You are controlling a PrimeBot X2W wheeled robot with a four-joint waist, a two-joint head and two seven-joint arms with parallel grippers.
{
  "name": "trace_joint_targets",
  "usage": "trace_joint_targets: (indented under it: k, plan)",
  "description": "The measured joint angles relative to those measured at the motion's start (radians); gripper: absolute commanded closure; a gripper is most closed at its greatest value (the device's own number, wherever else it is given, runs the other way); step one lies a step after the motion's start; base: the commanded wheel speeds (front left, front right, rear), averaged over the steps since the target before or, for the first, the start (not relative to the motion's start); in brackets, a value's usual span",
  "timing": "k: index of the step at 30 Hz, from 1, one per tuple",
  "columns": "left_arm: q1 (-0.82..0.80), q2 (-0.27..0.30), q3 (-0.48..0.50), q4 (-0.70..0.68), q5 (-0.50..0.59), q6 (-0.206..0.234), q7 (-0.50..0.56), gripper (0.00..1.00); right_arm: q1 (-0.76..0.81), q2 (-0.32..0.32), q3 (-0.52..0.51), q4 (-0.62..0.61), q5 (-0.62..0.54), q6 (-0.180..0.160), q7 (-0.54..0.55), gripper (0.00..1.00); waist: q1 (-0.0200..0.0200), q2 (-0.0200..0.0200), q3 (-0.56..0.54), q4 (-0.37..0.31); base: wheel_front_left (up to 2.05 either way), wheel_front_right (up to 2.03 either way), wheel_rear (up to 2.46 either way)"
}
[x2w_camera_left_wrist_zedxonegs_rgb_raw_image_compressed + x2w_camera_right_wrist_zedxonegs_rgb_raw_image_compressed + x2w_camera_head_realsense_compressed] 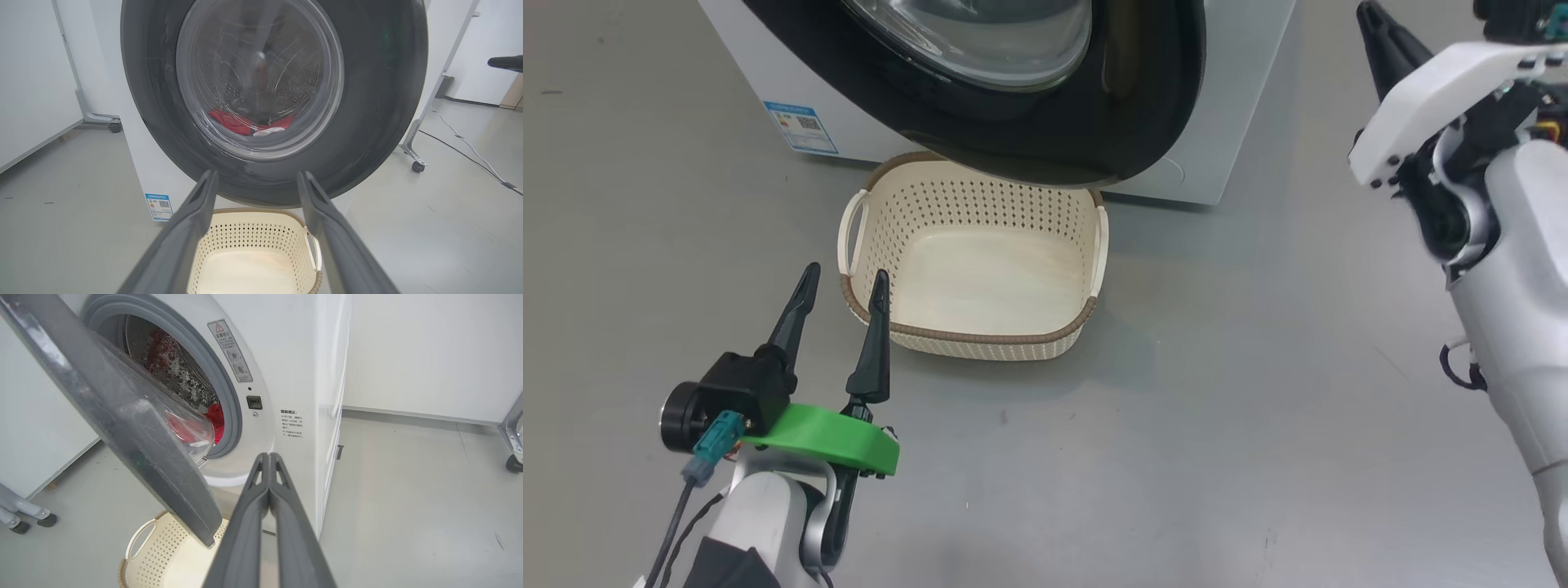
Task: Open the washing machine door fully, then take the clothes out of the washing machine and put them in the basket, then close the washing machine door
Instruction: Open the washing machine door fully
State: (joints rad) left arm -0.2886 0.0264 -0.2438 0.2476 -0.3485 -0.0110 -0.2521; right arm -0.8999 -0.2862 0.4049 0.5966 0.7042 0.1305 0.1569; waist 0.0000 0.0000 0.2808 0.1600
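The washing machine stands at the top of the head view. Its door, black-rimmed with a glass bowl, hangs partly open above the basket. In the right wrist view the door is ajar, and red clothes lie in the drum behind it. The left wrist view shows the clothes through the glass. My left gripper is open and empty beside the basket's near left corner. My right gripper is shut and empty, raised to the right of the door, pointing at the machine's front.
A blue label marks the machine's lower left corner. Wheeled frame legs stand either side of the machine, and a cable runs over the grey floor on the right. White panels back the scene. Open floor lies around the basket.
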Motion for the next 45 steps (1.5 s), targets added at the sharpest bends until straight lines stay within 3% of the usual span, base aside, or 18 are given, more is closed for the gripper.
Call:
trace_joint_targets:
  k: [12,18,20,36,45]
  plan:
    - [0.076,0.002,0.037,0.006,0.021,0.001,0.000,0.00,0.265,0.017,0.018,-0.030,-0.072,-0.003,-0.272,1.00,0.0000,0.0000,-0.093,-0.055,0.00,0.00,0.00]
    - [0.105,0.003,0.055,0.003,0.025,0.001,0.000,0.00,0.393,0.046,0.007,-0.051,-0.076,-0.049,-0.395,0.98,0.0000,0.0000,-0.129,-0.089,0.00,0.00,0.00]
    - [0.110,0.003,0.059,0.003,0.027,0.001,0.000,0.00,0.427,0.054,0.003,-0.053,-0.082,-0.065,-0.404,0.00,0.0000,0.0000,-0.137,-0.096,0.00,0.00,0.00]
    - [0.134,0.005,0.081,-0.007,0.033,0.002,0.000,0.00,0.565,0.112,-0.112,-0.215,-0.110,-0.152,-0.410,0.00,0.0000,0.0000,-0.151,-0.137,0.00,0.00,0.00]
    - [0.135,0.005,0.087,-0.015,0.034,0.002,0.000,0.00,0.614,0.135,-0.143,-0.307,-0.162,-0.160,-0.410,0.00,0.0000,0.0000,-0.140,-0.139,0.00,0.00,0.00]
